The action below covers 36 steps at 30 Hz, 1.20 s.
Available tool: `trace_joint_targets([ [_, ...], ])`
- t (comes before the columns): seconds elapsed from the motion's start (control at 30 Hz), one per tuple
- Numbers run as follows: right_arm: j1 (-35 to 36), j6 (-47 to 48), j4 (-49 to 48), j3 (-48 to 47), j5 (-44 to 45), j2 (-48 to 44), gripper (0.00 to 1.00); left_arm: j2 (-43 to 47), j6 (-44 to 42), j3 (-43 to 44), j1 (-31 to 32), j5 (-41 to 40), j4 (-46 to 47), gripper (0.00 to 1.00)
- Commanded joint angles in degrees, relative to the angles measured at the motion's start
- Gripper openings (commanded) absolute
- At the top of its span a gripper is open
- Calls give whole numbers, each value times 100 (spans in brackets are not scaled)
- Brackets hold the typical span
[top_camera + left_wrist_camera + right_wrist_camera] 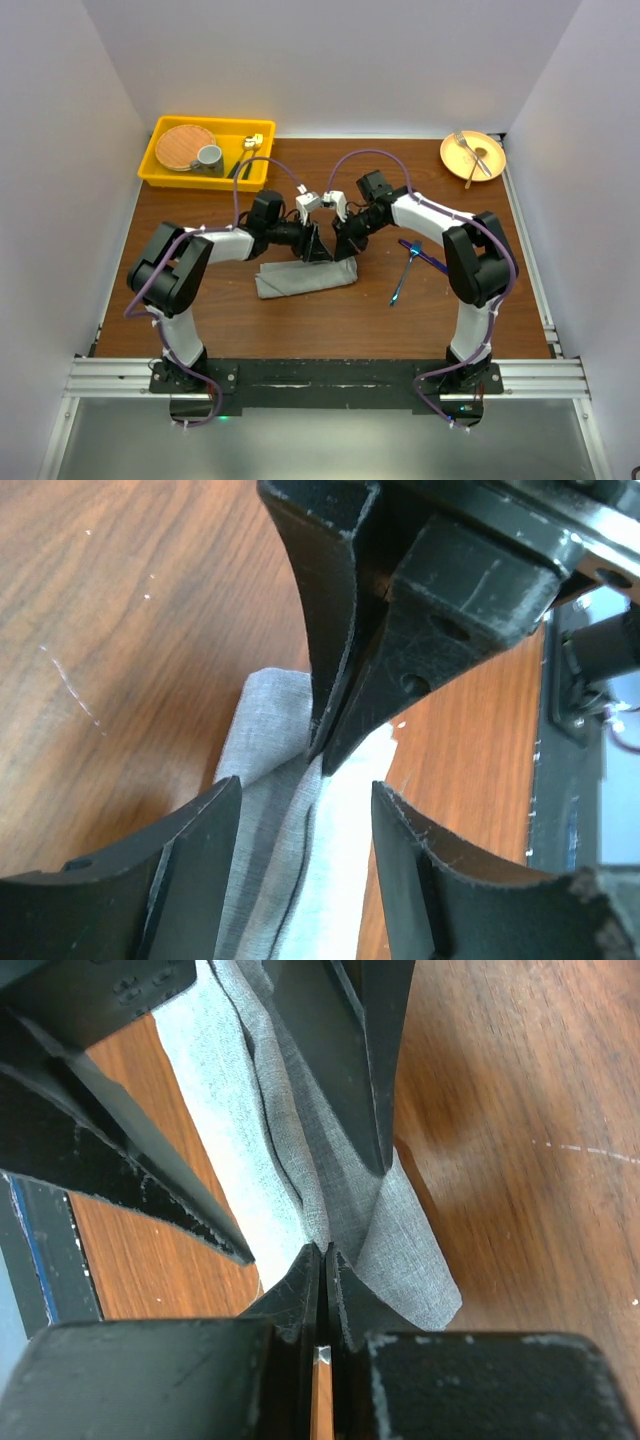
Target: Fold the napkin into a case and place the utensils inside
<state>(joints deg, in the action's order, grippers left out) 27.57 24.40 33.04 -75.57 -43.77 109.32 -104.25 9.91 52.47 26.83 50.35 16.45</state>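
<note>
Right claw (322, 1260) pinches a raised fold of the napkin (405, 1245), left claw (307, 790) spread astride it opposite; so thin a pinch could slip and the fold flop open.

Matt grey woven cloth in the napkin (270, 810), fine weave, soft creases. Brown wood grain on the table (120, 630), mild sheen, a few pale scratches. Matt black hard plastic on the left claw (305, 785) and right claw (322, 1260), scuffed and nicked along the edges. Glossy blue sheen on the utensils (410, 262), right.
</note>
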Motion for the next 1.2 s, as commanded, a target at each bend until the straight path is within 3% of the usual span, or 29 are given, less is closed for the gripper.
trace_joint_targets([
  [0.0,-6,100,-166,-28,-325,-262,0,53,836,-481,15,45,1138,56],
  [0.2,-85,82,-219,-10,-369,-227,0,413,1250,-1080,-169,19,2310,55],
  [0.33,-112,91,-219,-28,-422,-227,0,449,690,-1090,-213,19,2135,55],
  [0.7,-129,126,-184,-54,-563,-192,0,133,283,-791,-20,-86,1757,56],
  [0.87,-164,135,-157,-54,-615,-192,0,27,362,-729,59,-209,1731,44],
  [1.07,-217,179,-43,-124,-677,-121,0,-26,362,-720,103,-288,1572,44],
  [1.17,-217,231,19,-142,-694,-95,0,-43,415,-712,130,-350,1467,26],
])
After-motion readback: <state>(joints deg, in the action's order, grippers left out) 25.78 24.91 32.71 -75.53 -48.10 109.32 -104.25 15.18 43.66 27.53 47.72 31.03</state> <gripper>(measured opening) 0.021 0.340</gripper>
